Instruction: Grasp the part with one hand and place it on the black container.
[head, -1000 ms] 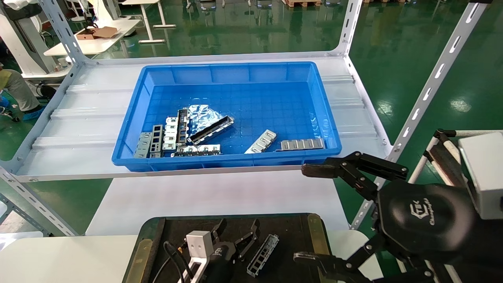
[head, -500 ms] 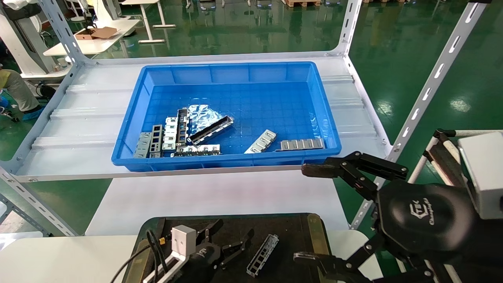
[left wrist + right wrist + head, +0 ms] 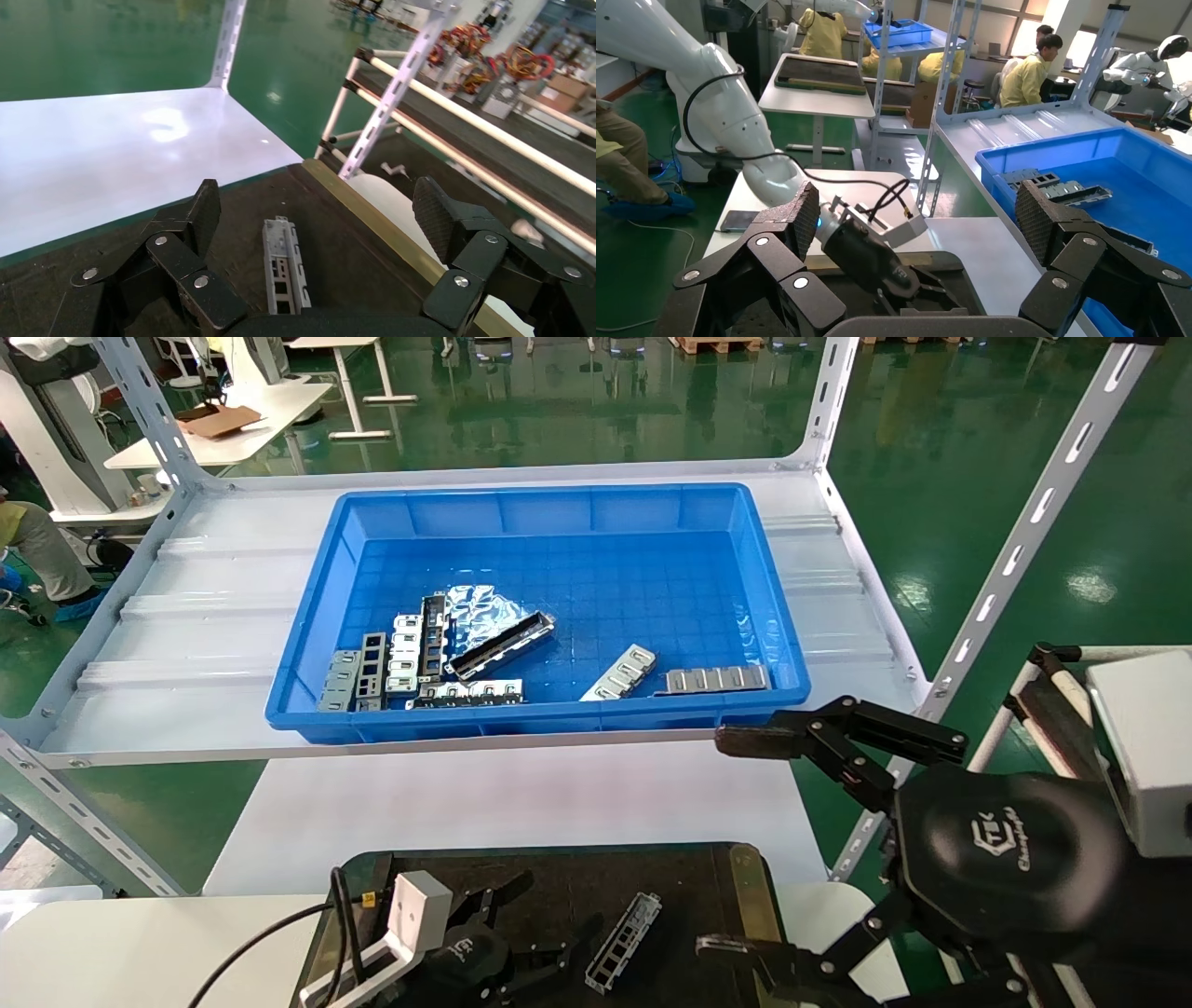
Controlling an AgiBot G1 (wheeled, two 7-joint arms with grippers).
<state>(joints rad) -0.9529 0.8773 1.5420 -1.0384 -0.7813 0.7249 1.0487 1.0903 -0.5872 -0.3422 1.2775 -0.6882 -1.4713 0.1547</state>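
— Where?

— Lay flat on the black container [image 3: 708,887], the part [image 3: 623,941], just ahead of the left gripper [image 3: 545,957], itself spread wide and empty.

— Risk?

— Could have clipped it sideways on retreat. Right gripper [image 3: 745,845] parked well off, likewise spread.

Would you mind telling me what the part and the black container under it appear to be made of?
The part looks like stamped sheet metal: silver-grey sheen, thin walls, punched slots. The black container has a matte, probably plastic or rubbery surface, with brass-coloured, seemingly metal edge strips.
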